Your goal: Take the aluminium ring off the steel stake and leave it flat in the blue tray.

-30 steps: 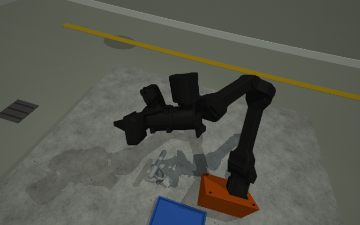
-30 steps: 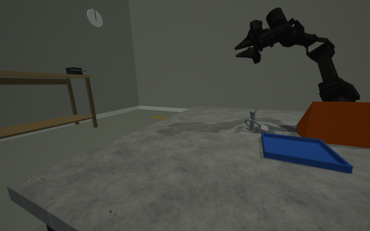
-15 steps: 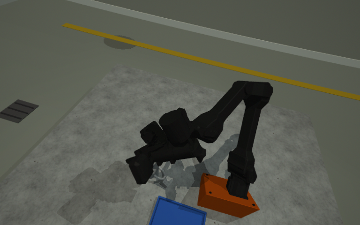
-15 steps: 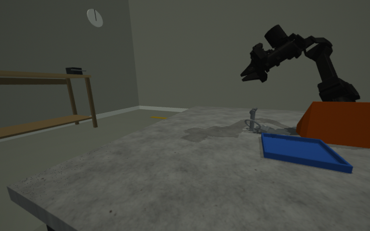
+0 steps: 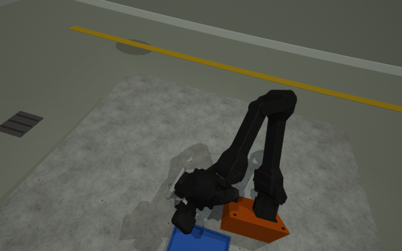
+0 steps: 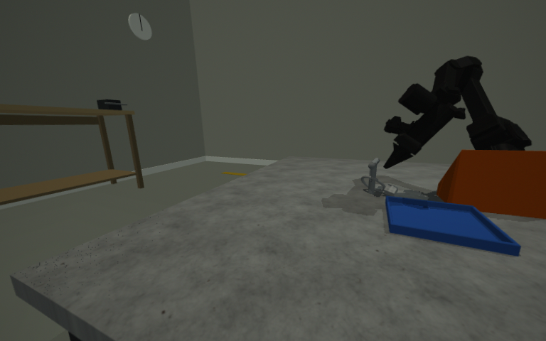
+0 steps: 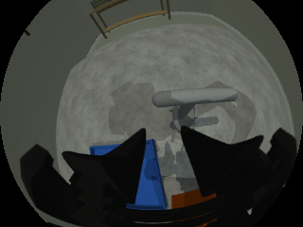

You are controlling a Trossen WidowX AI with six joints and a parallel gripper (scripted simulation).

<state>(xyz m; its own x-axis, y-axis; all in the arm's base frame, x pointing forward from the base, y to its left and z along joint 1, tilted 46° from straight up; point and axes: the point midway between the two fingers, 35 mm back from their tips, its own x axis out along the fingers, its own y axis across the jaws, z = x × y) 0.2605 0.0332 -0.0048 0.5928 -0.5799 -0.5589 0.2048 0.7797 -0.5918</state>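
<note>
Leaning down from its orange base block, the arm brings its gripper near the steel stake, pincers parted partway with nothing between them. The aluminium ring is around the stake, under the cross-bar, near the blue tray, well outside its walls.

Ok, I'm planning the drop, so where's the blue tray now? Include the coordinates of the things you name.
In the exterior view, the blue tray [image 5: 199, 243] [image 6: 441, 222] [image 7: 159, 182] sits right of centre, before the orange block [image 5: 253, 226] [image 6: 508, 183] [image 7: 182, 200].
</note>
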